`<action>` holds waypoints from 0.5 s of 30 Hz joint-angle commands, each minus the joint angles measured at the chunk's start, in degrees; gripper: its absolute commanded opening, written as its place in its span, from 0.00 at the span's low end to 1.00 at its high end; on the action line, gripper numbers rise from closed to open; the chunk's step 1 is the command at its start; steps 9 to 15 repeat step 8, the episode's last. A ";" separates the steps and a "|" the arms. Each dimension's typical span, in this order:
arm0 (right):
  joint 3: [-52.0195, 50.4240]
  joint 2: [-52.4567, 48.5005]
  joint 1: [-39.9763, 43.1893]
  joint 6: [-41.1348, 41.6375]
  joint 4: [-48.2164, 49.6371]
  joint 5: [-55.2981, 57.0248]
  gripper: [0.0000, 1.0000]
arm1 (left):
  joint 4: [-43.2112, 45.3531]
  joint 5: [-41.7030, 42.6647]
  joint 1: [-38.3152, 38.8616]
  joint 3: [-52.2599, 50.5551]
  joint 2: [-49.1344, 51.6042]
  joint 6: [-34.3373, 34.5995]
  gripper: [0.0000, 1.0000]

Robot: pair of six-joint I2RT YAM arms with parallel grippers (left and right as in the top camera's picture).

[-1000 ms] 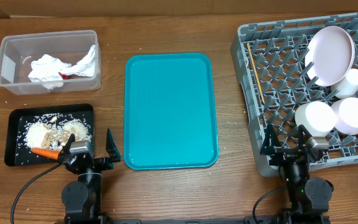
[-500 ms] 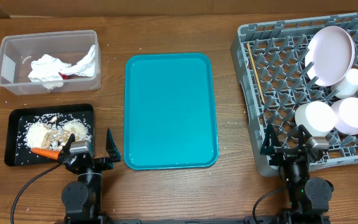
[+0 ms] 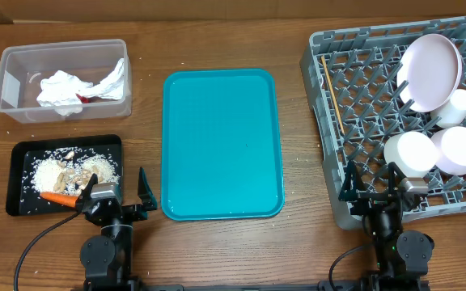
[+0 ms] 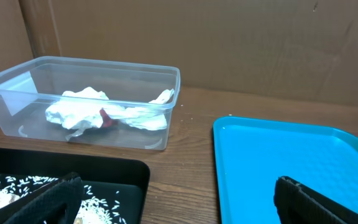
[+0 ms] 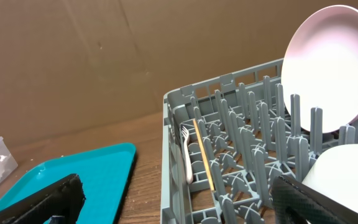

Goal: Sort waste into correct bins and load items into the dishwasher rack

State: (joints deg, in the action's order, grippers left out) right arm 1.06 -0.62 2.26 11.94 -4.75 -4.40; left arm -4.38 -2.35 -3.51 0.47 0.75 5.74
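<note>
The plate (image 3: 431,71), bowls (image 3: 408,153) and cup (image 3: 461,107) sit in the rack (image 3: 362,97).

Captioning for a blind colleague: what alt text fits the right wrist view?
A grey dish rack holds a pale plate on edge among its pegs, with a white fork and a wooden stick lying along its left side. A teal tray lies left of it; the open right gripper frames the bottom.

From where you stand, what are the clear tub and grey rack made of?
The clear tub looks like glossy thin plastic: the napkins show through its wall. The grey rack looks like matte moulded plastic, going by its uniform lattice and pegs.
</note>
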 commanded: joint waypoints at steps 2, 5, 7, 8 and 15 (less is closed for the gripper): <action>-0.59 0.46 0.37 0.09 0.26 0.52 1.00 | 0.11 0.28 -0.26 -0.17 -0.50 -1.07 1.00; -0.59 0.46 0.37 0.09 0.26 0.52 1.00 | 0.11 0.28 -0.26 -0.17 -0.50 -1.07 1.00; -0.59 0.46 0.37 0.09 0.26 0.52 1.00 | 0.11 0.28 -0.26 -0.17 -0.50 -1.07 1.00; -0.59 0.46 0.37 0.09 0.26 0.52 1.00 | 0.11 0.28 -0.26 -0.17 -0.50 -1.07 1.00; -0.59 0.46 0.37 0.09 0.26 0.52 1.00 | 0.11 0.28 -0.26 -0.17 -0.50 -1.07 1.00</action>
